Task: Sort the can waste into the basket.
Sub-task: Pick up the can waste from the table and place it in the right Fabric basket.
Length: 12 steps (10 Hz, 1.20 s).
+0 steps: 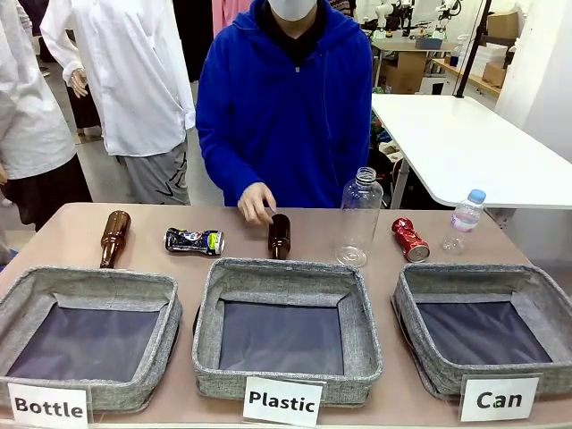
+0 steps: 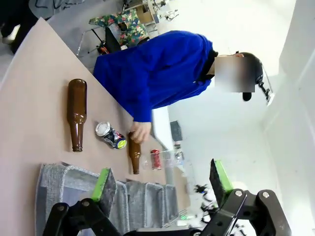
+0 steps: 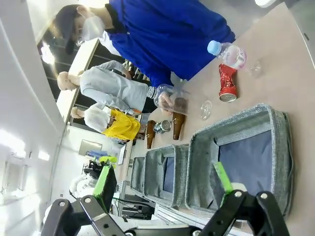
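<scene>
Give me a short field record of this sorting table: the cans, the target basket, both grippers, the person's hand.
dark can: lying on its side behind the Plastic basket's left corner
red can: lying just behind the Can basket, beside the blue-capped bottle
Can basket: rightmost of three, no can inside
left gripper: open, holding nothing
right gripper: open, holding nothing
person's hand: at the far end of the short brown bottle

Bright even indoor light, wrist views distorted.
</scene>
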Available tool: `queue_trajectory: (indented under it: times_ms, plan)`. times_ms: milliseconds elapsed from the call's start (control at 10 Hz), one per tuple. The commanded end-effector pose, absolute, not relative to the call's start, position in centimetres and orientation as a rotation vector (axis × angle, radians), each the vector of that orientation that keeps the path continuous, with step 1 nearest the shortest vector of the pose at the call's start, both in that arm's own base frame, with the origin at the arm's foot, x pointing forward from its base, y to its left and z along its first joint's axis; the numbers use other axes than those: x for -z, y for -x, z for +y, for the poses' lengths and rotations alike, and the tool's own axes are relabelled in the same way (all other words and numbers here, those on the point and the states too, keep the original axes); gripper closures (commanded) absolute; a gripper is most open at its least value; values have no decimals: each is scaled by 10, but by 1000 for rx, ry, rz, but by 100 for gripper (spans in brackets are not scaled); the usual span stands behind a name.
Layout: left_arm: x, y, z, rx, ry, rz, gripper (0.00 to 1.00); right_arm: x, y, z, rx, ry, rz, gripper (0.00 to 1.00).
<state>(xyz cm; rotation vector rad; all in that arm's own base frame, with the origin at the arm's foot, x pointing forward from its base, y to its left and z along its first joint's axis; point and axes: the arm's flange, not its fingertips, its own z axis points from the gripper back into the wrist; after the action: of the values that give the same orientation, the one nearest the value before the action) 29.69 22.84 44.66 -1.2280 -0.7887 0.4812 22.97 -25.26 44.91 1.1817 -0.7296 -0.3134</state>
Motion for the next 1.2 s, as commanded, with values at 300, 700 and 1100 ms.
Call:
queue_trajectory:
  times_ms: [300, 700, 1100]
  plan:
    - [-495, -410, 101, -12, 746, -665, 0, -450, -232, -255, 290, -1185, -767, 0]
    - [-443, -514, -37, 174, 571, -628, 0, -450, -232, -255, 290, -1185, -767, 0]
    - [-517, -463, 104, 89, 836, -604, 0, -450, -232, -255, 290, -1185, -767, 0]
